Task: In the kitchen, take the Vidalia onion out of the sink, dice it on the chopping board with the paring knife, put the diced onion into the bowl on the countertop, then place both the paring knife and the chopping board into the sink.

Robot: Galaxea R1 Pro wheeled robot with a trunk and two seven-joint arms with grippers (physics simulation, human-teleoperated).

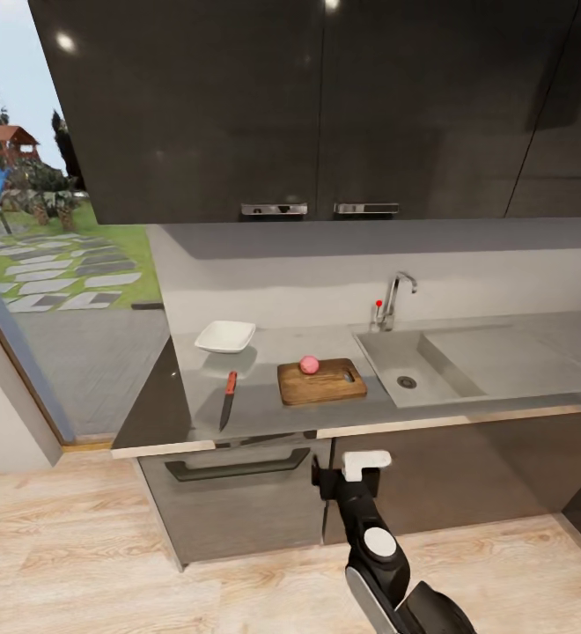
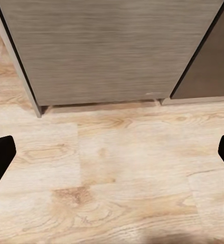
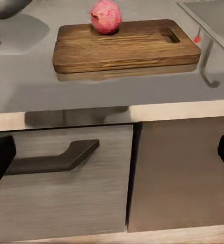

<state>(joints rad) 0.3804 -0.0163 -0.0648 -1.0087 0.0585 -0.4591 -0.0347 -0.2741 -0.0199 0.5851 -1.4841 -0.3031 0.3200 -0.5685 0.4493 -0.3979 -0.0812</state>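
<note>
Head view shows the onion (image 1: 309,364) already on the board (image 1: 322,381), up and ahead of the right claw (image 1: 348,478), which hangs spread and empty below the tabletop (image 1: 264,409) edge. Next: fetch the knife (image 1: 228,399), up-left of it.

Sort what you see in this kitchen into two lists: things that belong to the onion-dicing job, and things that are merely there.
Belongs to the job:
Vidalia onion, on the chopping board
paring knife
bowl
sink
countertop

Merely there:
upper cabinets
drawer handle
wooden floor
garden outside the window
</note>
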